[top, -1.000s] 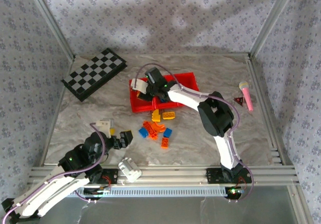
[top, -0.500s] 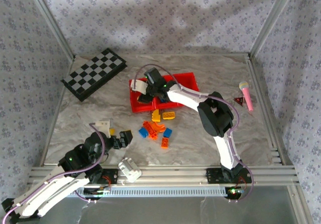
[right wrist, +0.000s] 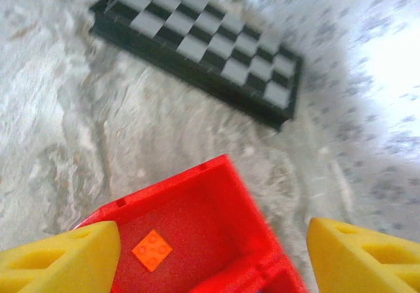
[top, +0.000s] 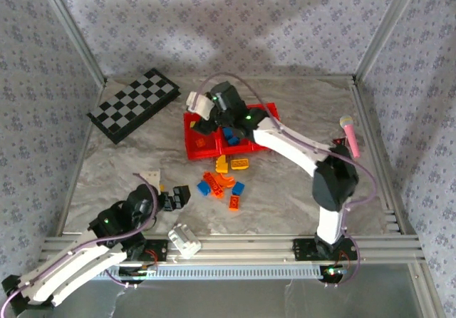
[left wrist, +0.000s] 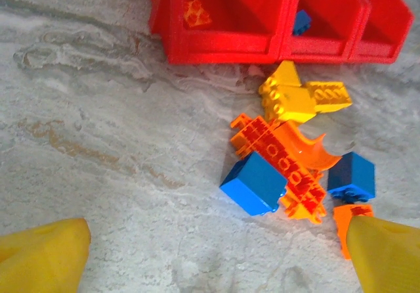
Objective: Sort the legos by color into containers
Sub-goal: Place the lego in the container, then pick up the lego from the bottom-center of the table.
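A black-and-white checkered board (top: 134,104) is lying at 10 o'clock from the bright red plastic tray (top: 199,152), well apart from it. A pink stick-shaped object with a rounded tip (top: 350,134) is resting at 3 o'clock by the right rail. A white ribbed block (top: 185,239) is sitting at 6 o'clock near the table's front edge. The right arm is reaching across the tray and covering part of it from overhead.

The loose pile of small studded plastic bricks (top: 222,182) is lying at 6 o'clock from the tray, just beside its front wall. The left wrist camera is separating that pile into two yellow bricks (left wrist: 298,96), a curved orange piece (left wrist: 289,155) and two blue bricks (left wrist: 256,184). It is also showing a blue brick (left wrist: 300,22) inside the middle compartment. The right wrist camera is looking down on a flat orange brick (right wrist: 152,250) lying loose on the floor of the left compartment, with the board beyond at 12 o'clock.

The left gripper (top: 171,198) is hanging at 8 o'clock from the pile. Its yellow pads (left wrist: 42,257) are spread wide and grasping nothing. The right gripper (top: 205,124) is hovering above the left compartment, its fingers (right wrist: 59,260) released wide apart and touching nothing.
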You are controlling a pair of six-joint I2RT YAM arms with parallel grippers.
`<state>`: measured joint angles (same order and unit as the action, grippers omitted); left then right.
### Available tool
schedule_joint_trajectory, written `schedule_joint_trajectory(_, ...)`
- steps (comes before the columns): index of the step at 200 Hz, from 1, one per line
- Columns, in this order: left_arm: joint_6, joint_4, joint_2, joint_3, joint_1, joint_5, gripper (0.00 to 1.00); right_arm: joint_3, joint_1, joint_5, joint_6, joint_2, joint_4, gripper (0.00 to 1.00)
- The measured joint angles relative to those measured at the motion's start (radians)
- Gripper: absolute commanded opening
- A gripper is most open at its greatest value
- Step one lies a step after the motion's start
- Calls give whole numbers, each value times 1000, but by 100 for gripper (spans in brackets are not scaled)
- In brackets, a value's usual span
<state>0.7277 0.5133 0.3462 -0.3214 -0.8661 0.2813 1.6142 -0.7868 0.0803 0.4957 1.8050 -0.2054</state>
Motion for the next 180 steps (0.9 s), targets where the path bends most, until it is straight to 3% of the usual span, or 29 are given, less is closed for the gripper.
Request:
schedule_joint_trajectory(27,0,-31,55,0,0,-1,100,-15,24,-69,-186,-139,-48,82)
schedule_joint_trajectory(36,0,-43,63,0,0,-1,100,-15,45,-86,-265,-177,-85,95)
schedule_joint_trajectory(42,0,-51,68,0,0,-1,100,-15,64,-93,-319,-199,-114,98)
schedule_joint_trajectory(72,-2,-92,90,0,0,0,100,-90,226,-52,-652,-325,-253,97)
schedule_joint_trajectory(92,-9,-114,118,0,0,-1,100,-251,354,13,-866,-428,-296,95)
schedule_joint_trajectory(108,-16,-126,142,0,0,-1,100,-386,389,26,-1008,-496,-330,94)
schedule_joint_trajectory(136,-30,-142,163,0,0,-1,100,-584,310,35,-1224,-577,-369,92)
schedule_joint_trajectory(180,-47,-165,167,0,0,-1,100,-731,18,-56,-1539,-549,-349,92)
